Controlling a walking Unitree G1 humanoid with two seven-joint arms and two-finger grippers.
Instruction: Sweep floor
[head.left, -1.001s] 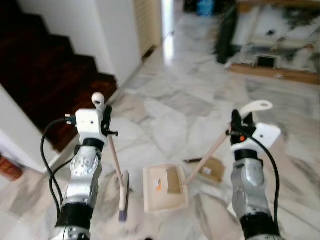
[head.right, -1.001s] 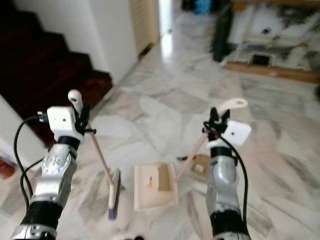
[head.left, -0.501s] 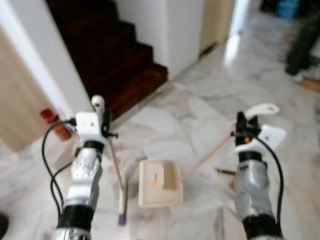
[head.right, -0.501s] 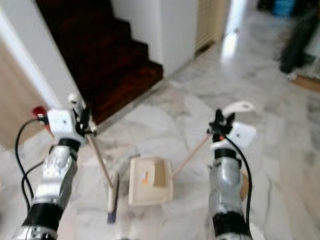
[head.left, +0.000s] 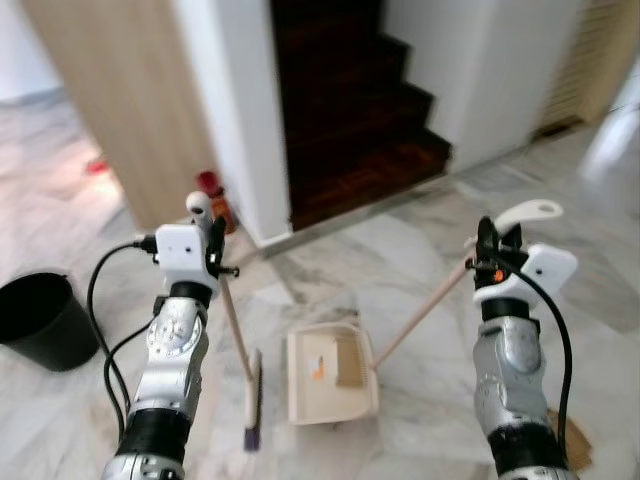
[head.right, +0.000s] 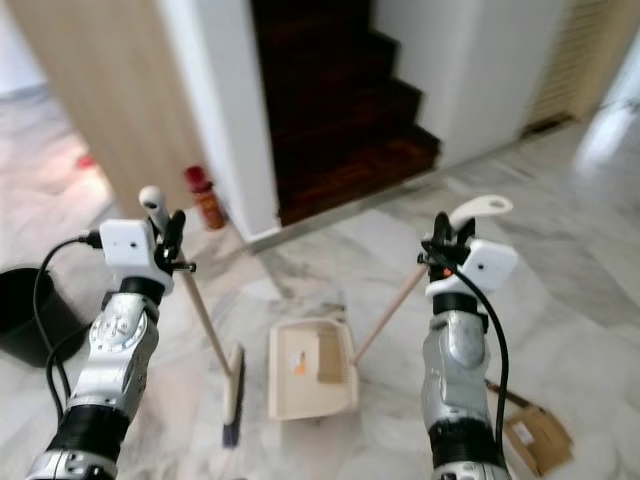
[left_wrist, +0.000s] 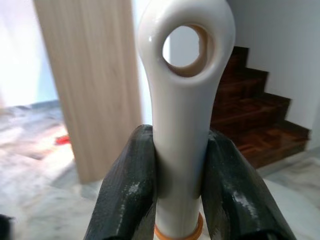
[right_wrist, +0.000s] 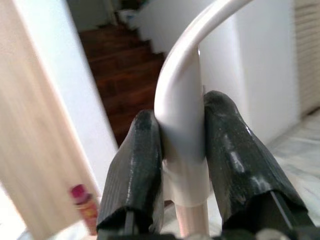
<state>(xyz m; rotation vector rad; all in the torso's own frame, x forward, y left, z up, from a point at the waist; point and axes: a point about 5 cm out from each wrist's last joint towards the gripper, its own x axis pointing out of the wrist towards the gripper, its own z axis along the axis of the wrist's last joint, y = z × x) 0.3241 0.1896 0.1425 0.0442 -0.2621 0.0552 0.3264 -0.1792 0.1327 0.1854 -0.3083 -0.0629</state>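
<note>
Grey-veined marble floor (head.left: 420, 260) runs to a dark wooden staircase (head.left: 350, 120) ahead. The left pincer (left_wrist: 175, 165) clamps the white top of the broom (head.left: 237, 345), whose stick slants down and away from it to the brush head on the floor. The right pincer (right_wrist: 182, 150) grips the dustpan (head.left: 330, 375) handle; the pan lies flat between both pincers. A black bucket (head.left: 35, 320) stands well left of the left pincer.

You've got two silver jointed arms with black lower segments, white camera boxes at the wrists, looping black cables, long black fingers (left_wrist: 127, 195), orange marking on right wrist.
</note>
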